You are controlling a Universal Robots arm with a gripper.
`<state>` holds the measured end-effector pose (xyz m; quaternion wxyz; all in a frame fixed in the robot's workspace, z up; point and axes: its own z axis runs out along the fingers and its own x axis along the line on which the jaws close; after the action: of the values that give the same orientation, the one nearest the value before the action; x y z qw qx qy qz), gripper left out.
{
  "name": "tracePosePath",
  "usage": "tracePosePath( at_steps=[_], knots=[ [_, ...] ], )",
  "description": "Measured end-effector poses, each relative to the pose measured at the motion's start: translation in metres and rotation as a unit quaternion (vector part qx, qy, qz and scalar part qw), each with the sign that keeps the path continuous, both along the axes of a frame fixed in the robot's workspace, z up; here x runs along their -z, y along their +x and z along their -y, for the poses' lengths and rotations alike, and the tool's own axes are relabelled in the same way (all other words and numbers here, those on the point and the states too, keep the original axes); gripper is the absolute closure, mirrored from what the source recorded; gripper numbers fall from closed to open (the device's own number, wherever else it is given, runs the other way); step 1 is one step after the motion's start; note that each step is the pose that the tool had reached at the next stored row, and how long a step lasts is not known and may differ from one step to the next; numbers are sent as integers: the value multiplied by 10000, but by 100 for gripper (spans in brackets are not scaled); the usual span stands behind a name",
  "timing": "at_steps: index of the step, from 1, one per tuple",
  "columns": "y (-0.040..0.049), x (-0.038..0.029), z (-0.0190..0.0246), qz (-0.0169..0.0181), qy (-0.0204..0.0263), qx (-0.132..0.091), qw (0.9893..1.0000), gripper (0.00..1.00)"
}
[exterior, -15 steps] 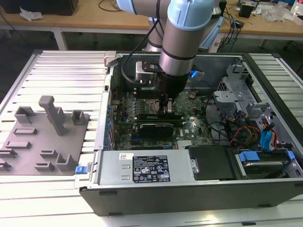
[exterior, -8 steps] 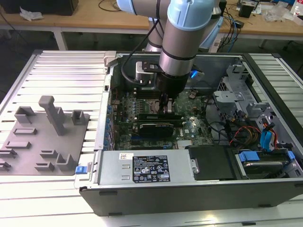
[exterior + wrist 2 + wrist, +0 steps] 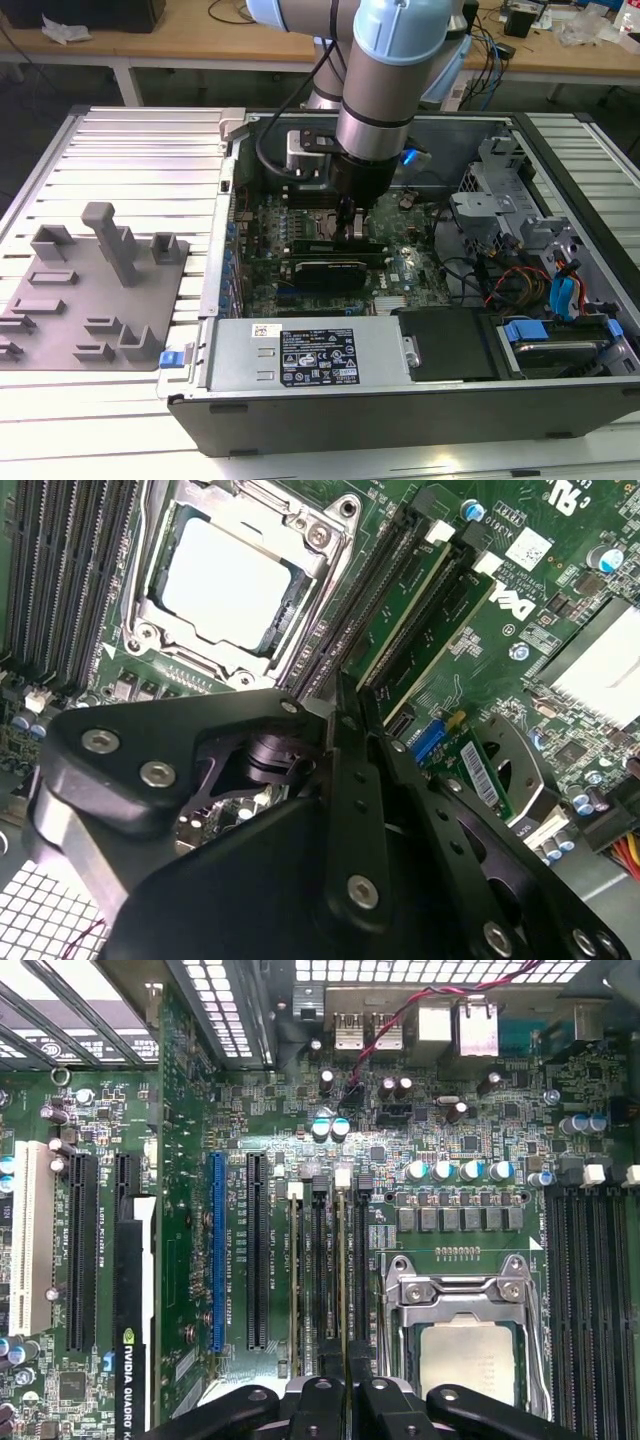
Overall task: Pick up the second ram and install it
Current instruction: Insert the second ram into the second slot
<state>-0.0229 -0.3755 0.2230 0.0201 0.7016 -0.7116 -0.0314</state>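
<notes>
- My gripper (image 3: 352,228) sits low over the motherboard (image 3: 400,275), beside the CPU socket (image 3: 465,1345).
- Fingers (image 3: 352,720) pinched narrow on the ram (image 3: 342,1270), standing in its slot.

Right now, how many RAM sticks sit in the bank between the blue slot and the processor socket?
2. One RAM stick in the slot nearest the blue slot; the second ram two slots nearer the socket, running under the pincer. Others may be hidden.
</notes>
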Motion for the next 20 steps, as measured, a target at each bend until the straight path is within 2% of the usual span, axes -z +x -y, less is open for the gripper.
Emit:
tracePosePath(
  at_steps=[9,17,20],
  knots=[
    [1,-32,0,3,4,-121,9999,87],
    [1,-5,1,2,2,-121,9999,87],
    [2,-33,-1,6,8,-121,9999,87]
  ],
)
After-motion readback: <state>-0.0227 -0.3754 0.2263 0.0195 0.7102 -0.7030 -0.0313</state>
